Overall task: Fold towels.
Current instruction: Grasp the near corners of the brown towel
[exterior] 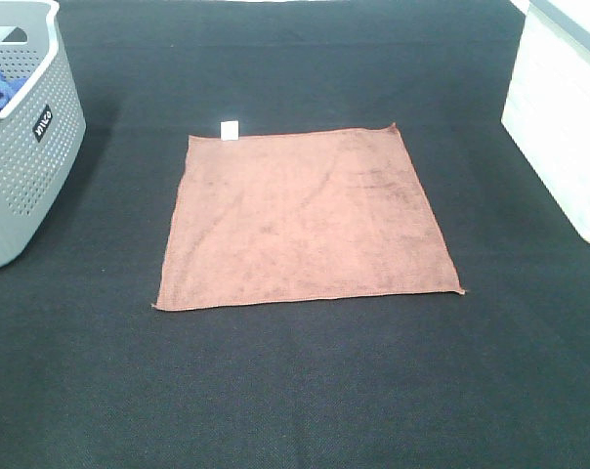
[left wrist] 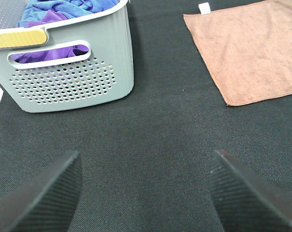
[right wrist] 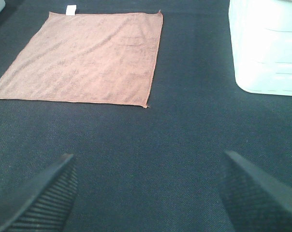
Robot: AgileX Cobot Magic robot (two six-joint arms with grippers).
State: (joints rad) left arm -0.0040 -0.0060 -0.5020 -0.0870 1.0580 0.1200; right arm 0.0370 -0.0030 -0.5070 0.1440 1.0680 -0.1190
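A square rust-brown fuzzy towel (exterior: 305,217) lies spread flat in the middle of the dark table, with a small white tag (exterior: 230,129) at its far left corner. It also shows in the left wrist view (left wrist: 255,50) and the right wrist view (right wrist: 88,58). Neither arm shows in the exterior high view. My left gripper (left wrist: 143,193) is open and empty above bare table, near the basket and short of the towel. My right gripper (right wrist: 148,193) is open and empty above bare table, short of the towel's near right corner.
A grey perforated basket (exterior: 31,147) stands at the left edge, holding blue and purple cloths (left wrist: 64,12). A white bin (exterior: 564,117) stands at the right edge; it also shows in the right wrist view (right wrist: 267,48). The table surface is a dark mat (exterior: 305,391).
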